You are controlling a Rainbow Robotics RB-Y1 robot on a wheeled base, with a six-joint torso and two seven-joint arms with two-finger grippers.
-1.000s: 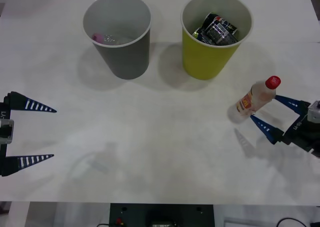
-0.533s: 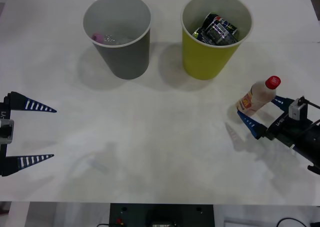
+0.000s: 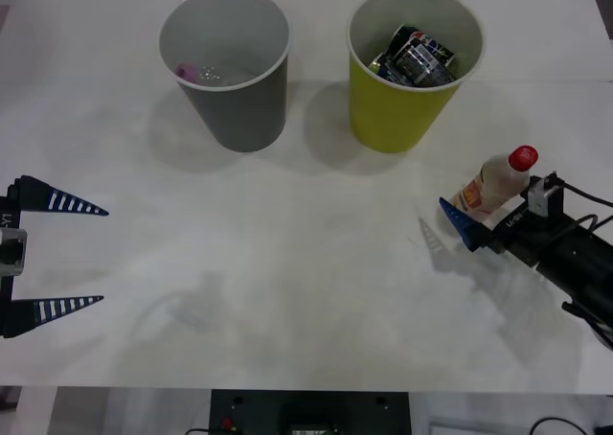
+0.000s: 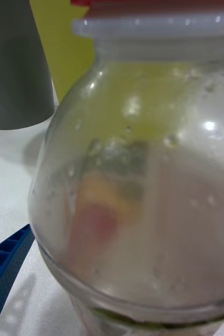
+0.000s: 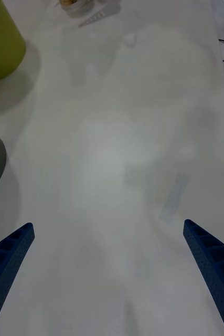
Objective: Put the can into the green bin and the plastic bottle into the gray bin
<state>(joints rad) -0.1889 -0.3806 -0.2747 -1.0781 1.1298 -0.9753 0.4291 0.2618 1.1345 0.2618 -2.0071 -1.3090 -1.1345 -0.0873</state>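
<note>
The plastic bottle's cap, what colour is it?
Red. The plastic bottle wears a red cap, clearest in the front view.

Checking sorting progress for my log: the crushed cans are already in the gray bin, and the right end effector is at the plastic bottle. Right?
Not quite. The cans lie in the green bin, not the gray bin, as the front view shows. The right end effector is indeed at the plastic bottle.

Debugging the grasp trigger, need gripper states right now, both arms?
Left gripper: open, empty, parked at the table's left edge.
Right gripper: open around the plastic bottle, which stands on the table; not clamped yet.
</note>
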